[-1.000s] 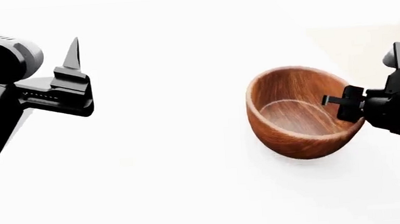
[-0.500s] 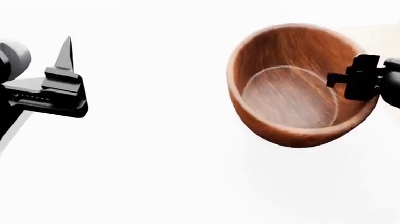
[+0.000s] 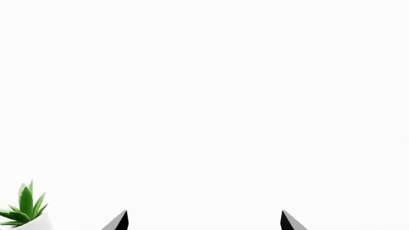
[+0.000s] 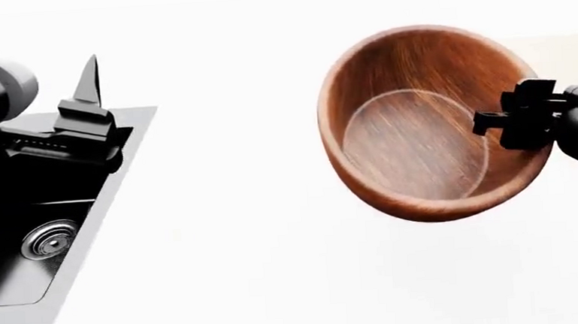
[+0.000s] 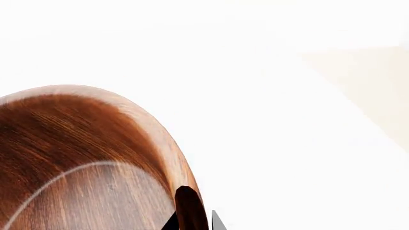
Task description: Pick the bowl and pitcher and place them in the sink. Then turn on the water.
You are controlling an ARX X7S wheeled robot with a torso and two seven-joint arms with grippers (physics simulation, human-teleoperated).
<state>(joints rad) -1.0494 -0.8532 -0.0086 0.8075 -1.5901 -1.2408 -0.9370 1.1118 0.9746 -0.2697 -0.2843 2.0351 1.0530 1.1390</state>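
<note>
The large reddish-brown wooden bowl hangs tilted above the white counter at the right of the head view, its inside facing me. My right gripper is shut on the bowl's right rim; in the right wrist view the rim sits between the two fingertips. The black sink with its steel drain shows at the left edge. My left gripper is open and empty, over the sink's far corner; its two tips stand wide apart in the left wrist view. The pitcher and faucet are out of view.
A white pot with a green plant shows in the corner of the left wrist view. White counter lies between sink and bowl. A beige patch lies beyond the counter's edge.
The bowl has been lifted and tilted by my right gripper and looks larger. The view has shifted, bringing the sink into sight at the left under my left gripper.
</note>
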